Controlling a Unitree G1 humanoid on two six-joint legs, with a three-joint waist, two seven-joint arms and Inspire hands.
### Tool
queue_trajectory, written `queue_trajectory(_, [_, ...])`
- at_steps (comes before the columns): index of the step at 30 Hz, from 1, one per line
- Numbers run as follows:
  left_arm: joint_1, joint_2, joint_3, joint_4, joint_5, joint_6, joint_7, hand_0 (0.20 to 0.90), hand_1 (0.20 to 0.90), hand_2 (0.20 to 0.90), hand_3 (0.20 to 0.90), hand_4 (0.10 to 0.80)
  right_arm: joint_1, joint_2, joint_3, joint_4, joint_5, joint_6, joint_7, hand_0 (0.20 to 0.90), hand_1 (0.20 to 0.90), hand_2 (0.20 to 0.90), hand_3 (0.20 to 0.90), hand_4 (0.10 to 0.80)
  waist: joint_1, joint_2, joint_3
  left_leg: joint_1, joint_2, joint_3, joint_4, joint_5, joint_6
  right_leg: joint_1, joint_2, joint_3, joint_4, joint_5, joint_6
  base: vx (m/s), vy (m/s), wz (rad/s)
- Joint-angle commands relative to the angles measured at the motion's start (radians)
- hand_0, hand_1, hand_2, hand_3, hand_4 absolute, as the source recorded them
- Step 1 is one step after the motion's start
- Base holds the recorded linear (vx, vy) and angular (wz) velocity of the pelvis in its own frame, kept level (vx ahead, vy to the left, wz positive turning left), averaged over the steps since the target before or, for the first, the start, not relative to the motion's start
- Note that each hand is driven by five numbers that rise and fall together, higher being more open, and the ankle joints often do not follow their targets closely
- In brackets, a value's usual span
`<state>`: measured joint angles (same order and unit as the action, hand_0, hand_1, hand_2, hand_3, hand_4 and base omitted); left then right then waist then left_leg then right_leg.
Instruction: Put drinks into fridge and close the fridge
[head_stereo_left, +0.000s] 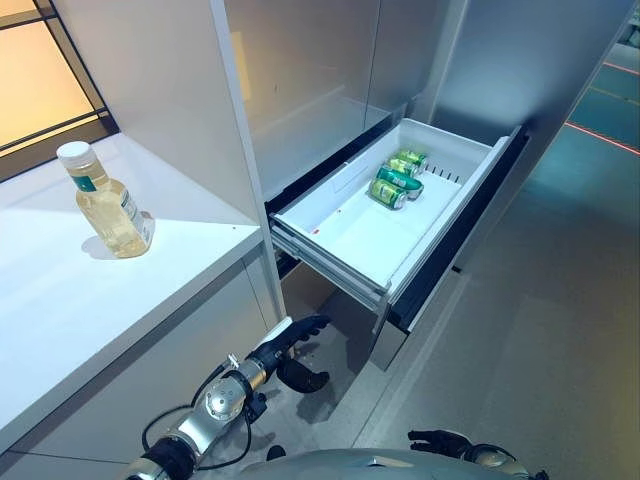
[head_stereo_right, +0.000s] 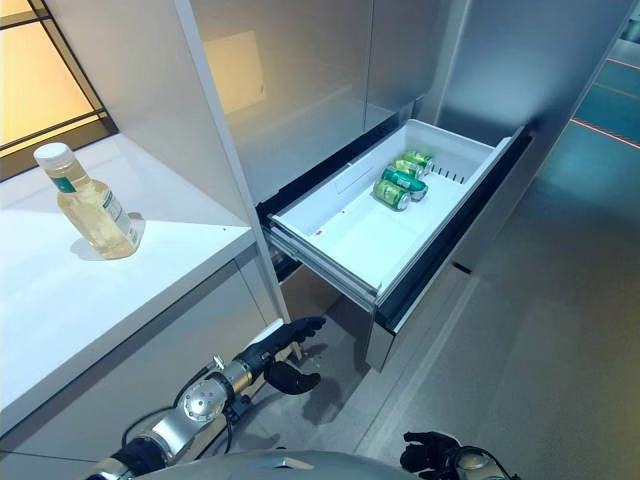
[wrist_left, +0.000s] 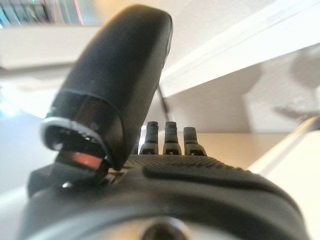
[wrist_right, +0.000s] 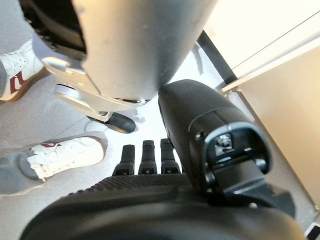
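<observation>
A clear bottle (head_stereo_left: 105, 205) of pale yellow drink with a white cap stands upright on the white counter (head_stereo_left: 60, 310) at the left. The white fridge drawer (head_stereo_left: 330, 262) is pulled out at the middle. Green cans (head_stereo_left: 398, 178) lie together at its far end, and the near part is bare. My left hand (head_stereo_left: 287, 345) hangs low in front of the counter's face, below the drawer's near corner, with its fingers straight and holding nothing. It also shows in the left wrist view (wrist_left: 165, 195). My right hand (head_stereo_left: 437, 440) is low at the bottom right, open and empty.
The tall grey fridge front (head_stereo_left: 310, 80) rises behind the drawer. A white side panel (head_stereo_left: 160, 90) stands between counter and fridge. Grey floor (head_stereo_left: 540, 330) stretches to the right of the drawer. A person's white shoes (wrist_right: 65, 152) stand on the floor in the right wrist view.
</observation>
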<state>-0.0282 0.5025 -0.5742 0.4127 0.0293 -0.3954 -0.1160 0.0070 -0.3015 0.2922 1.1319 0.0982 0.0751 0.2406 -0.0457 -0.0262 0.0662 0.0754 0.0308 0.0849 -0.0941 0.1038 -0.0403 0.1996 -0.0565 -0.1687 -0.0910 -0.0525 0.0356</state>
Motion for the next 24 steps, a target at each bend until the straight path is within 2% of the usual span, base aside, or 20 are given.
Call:
queue_trajectory(1, [-0.122,0.028,0.076,-0.255,-0.062,-0.061,-0.063,0.9,0.9,0.9,0.9,0.8,0.0,0.008,0.023,-0.037,0.032,0.021,0.004,0.9,0.9,0.9,0.9,0.8,0.051,0.033,0.006,0.04,-0.064,-0.071,0.007,-0.163,0.051,-0.083,0.026,-0.006,0.044,-0.001,0.039,-0.028,0.004,0.13])
queue_trajectory(2, [-0.121,0.032,0.08,-0.266,-0.05,-0.061,-0.064,0.9,0.9,0.9,0.9,0.8,0.001,0.008,0.023,-0.039,0.033,0.022,0.003,0.9,0.9,0.9,0.9,0.8,0.051,0.033,0.006,0.039,-0.064,-0.072,0.007,-0.163,0.051,-0.083,0.026,-0.006,0.044,-0.001,0.039,-0.029,-0.003,0.1])
queue_trajectory(6, [-0.133,0.103,0.162,-0.506,-0.211,-0.005,-0.167,0.9,0.9,0.9,0.9,0.8,0.031,0.016,0.022,-0.053,0.052,0.011,-0.019,0.9,0.9,0.9,0.9,0.8,0.064,0.031,0.003,0.033,-0.067,-0.085,0.007,-0.162,0.053,-0.082,0.024,-0.015,0.039,0.005,0.04,-0.024,-0.02,0.06])
queue_trajectory(14, [-0.152,0.119,0.271,-0.673,-0.469,0.017,-0.226,0.9,0.9,0.9,0.9,0.8,0.047,0.021,0.022,-0.038,0.07,-0.02,-0.024,0.9,0.9,0.9,0.9,0.8,0.076,0.025,-0.004,0.026,-0.07,-0.099,0.007,-0.159,0.053,-0.082,0.024,-0.013,0.031,0.011,0.036,-0.01,-0.011,0.09])
queue_trajectory(24, [-0.158,0.112,0.416,-0.713,-0.429,-0.055,-0.083,0.9,0.9,0.9,0.9,0.8,0.048,0.031,0.017,-0.005,0.094,-0.048,-0.033,0.9,0.9,0.9,0.9,0.8,0.092,0.018,-0.012,0.021,-0.073,-0.111,0.007,-0.158,0.051,-0.078,0.028,-0.007,0.023,0.012,0.027,0.0,0.0,0.0])
